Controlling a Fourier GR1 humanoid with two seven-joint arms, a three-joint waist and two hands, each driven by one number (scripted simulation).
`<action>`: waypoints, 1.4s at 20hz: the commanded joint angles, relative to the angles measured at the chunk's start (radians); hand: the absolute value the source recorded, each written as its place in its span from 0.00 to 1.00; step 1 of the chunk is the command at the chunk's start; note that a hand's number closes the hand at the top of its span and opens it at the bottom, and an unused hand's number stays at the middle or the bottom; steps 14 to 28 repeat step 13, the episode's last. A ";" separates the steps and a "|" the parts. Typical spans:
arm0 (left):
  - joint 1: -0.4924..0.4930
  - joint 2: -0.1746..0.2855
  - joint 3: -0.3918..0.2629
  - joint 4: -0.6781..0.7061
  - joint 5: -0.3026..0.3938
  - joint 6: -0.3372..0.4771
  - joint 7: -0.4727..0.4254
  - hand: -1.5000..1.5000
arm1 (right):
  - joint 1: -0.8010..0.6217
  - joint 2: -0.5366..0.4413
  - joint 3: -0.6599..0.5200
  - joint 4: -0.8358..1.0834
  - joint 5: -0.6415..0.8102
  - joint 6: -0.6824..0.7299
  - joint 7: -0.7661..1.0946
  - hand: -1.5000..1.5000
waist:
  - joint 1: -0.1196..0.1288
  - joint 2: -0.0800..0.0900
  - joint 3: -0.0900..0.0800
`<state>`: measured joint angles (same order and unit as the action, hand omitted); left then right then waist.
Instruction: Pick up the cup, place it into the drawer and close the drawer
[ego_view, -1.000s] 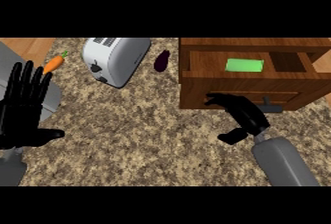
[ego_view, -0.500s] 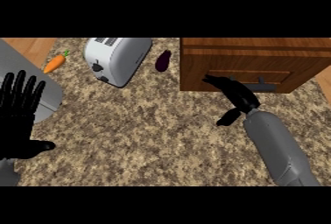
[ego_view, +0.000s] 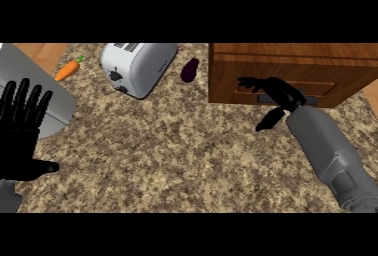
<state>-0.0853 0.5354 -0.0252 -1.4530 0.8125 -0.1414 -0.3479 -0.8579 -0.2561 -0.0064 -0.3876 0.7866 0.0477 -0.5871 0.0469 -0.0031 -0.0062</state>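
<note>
Pushed shut since before, the drawer (ego_view: 334, 88) is touched by the right hand (ego_view: 284, 93), fingers spread. Closing looks done; only pulling back is needed.

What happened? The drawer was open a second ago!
The right hand pushed the drawer shut and now touches its front. The left hand stays open at the left edge. The toaster, carrot and eggplant did not move.
</note>
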 joint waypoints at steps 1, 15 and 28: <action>-0.027 -0.008 -0.006 0.014 -0.020 -0.009 0.002 0.00 | -0.097 -0.057 -0.033 0.133 0.012 0.001 0.026 0.00 | 0.019 0.031 0.009; -0.063 -0.044 -0.017 0.066 -0.062 0.005 -0.020 0.00 | -0.167 -0.119 -0.077 0.205 -0.022 0.038 -0.005 0.00 | 0.037 0.045 0.009; -0.063 -0.044 -0.017 0.066 -0.062 0.005 -0.020 0.00 | -0.167 -0.119 -0.077 0.205 -0.022 0.038 -0.005 0.00 | 0.037 0.045 0.009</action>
